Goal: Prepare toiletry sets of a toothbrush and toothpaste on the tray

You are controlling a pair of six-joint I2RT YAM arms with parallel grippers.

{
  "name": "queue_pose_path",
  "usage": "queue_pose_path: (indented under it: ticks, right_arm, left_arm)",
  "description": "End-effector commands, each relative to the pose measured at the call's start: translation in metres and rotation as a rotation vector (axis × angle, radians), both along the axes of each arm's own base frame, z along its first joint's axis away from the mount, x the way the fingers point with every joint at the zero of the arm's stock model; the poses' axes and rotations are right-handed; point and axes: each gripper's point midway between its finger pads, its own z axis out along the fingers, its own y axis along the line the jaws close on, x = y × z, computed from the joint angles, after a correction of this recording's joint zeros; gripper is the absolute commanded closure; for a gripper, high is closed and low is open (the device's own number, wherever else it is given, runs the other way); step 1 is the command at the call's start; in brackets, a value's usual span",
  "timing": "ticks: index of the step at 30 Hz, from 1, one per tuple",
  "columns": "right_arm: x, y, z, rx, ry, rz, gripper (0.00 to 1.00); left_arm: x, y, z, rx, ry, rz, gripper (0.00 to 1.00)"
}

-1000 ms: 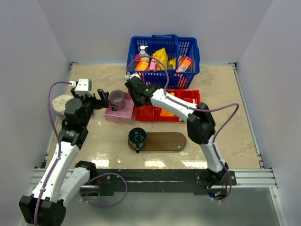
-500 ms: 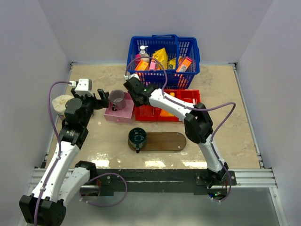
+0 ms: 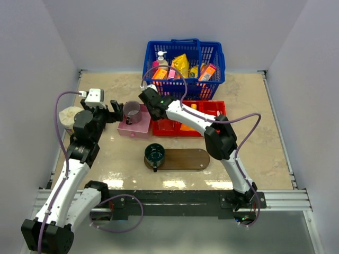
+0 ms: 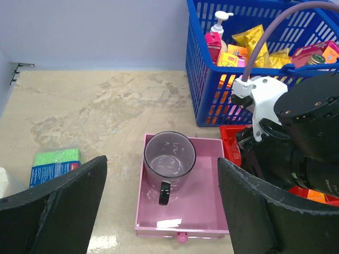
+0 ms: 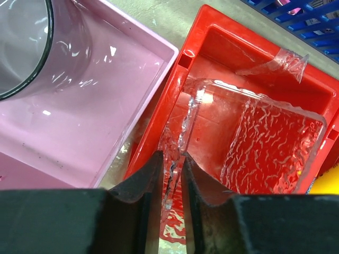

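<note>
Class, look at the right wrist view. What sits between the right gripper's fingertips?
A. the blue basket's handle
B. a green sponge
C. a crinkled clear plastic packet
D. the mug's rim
C: the right gripper pinches the edge of the clear plastic packet, which lies in the red bin.

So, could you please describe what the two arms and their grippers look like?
The left arm and right arm have white links and chunky black joints, with a lilac cable looping alongside each. The left gripper and right gripper have broad, matte black fingers.
</note>
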Motion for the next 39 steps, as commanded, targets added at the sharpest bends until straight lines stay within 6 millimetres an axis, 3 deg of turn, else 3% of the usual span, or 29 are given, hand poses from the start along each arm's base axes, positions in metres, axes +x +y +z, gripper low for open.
queue_pose_path:
  ticks: [1, 14, 31, 39]
  right_arm:
    - [0.009, 0.007, 0.016, 0.041, -0.037, -0.031, 0.81]
    - [0.009, 0.008, 0.031, 0.091, -0.05, -0.079, 1.0]
    - [0.013, -0.005, 0.043, 0.122, -0.073, -0.247, 1.0]
    - [0.007, -0.017, 0.064, 0.146, -0.098, -0.272, 1.0]
  left_arm:
    - [0.0, -0.002, 0.015, 0.001, -0.053, -0.008, 0.11]
    - [0.0, -0.003, 0.014, 0.002, -0.055, -0.015, 0.11]
    - [-0.003, -0.018, 0.014, -0.011, -0.054, -0.067, 0.11]
    - [-0.005, -0.019, 0.017, -0.022, -0.066, -0.077, 0.11]
